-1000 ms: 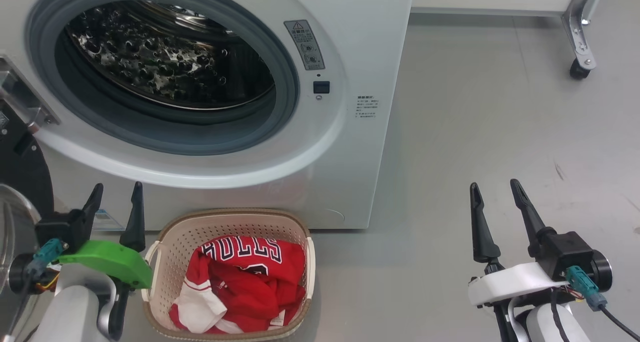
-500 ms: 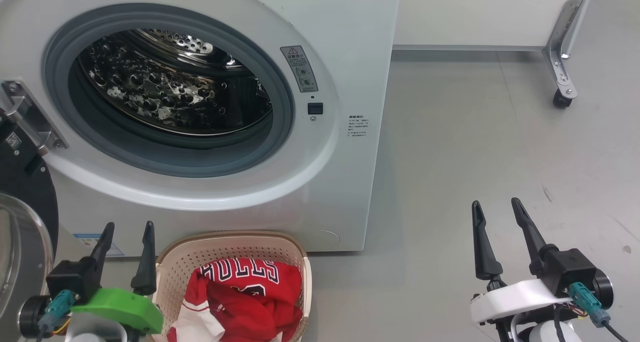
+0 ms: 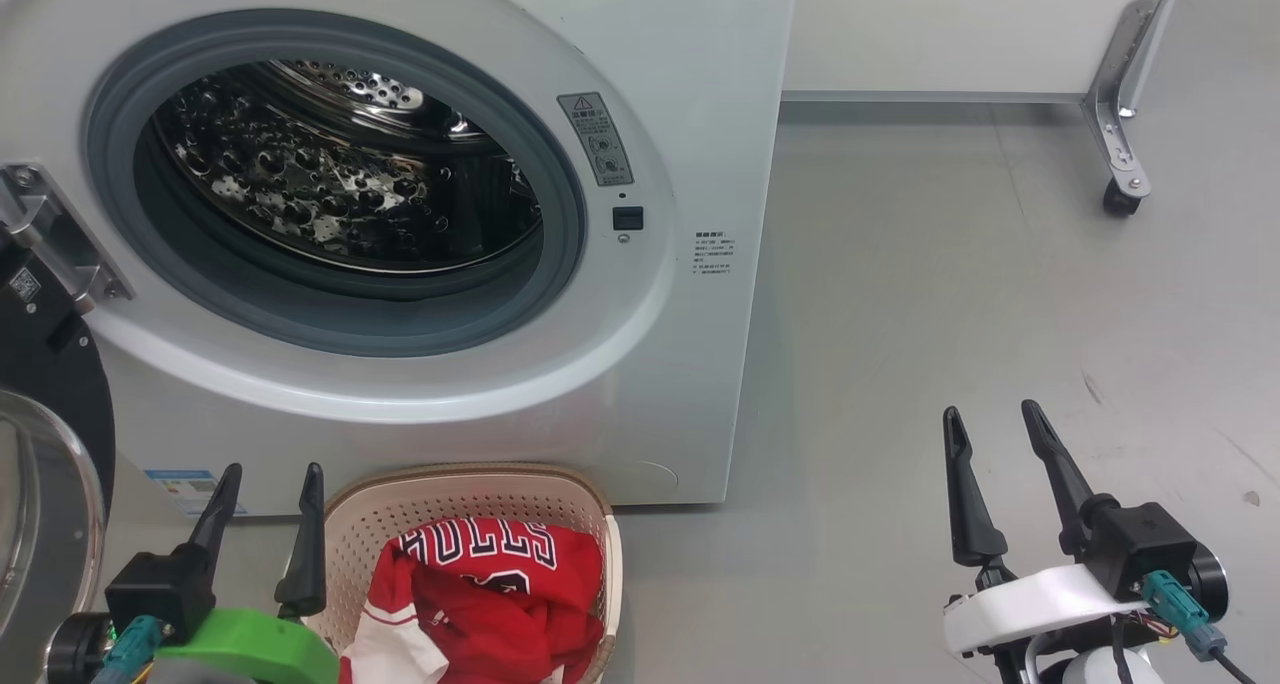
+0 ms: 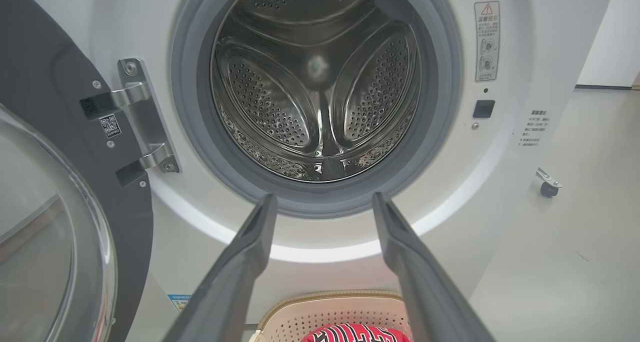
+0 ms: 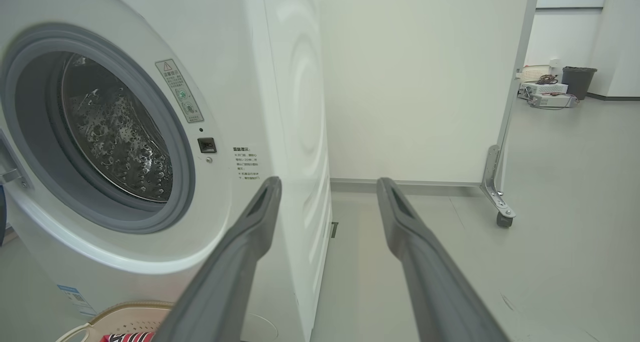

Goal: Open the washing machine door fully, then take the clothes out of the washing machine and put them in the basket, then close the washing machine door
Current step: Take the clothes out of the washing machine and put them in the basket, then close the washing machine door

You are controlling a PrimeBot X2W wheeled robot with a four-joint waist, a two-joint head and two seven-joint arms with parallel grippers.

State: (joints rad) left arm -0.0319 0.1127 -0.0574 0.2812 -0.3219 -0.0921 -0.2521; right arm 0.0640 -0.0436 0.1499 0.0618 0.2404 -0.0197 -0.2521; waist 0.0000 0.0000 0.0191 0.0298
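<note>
The left end effector (image 3: 273, 474), open and empty, sits just left of the perforated cream basket (image 3: 470, 474) holding crumpled red clothes (image 3: 500, 584); the right end effector (image 3: 990, 411), also open, stands well right. Ahead, the washing machine (image 3: 700, 64) shows its dimpled steel drum (image 3: 330, 184), with the glossy round door (image 3: 50, 394) swung left. Since 0.5 seconds ago the left end effector has edged toward the basket.

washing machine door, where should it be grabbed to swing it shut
Probably the washing machine door by its black rim, far from the hinge, with the open left gripper coming from the robot's left. The bulging glass bowl offers nothing to pinch; the rim's free edge is out of frame.
</note>
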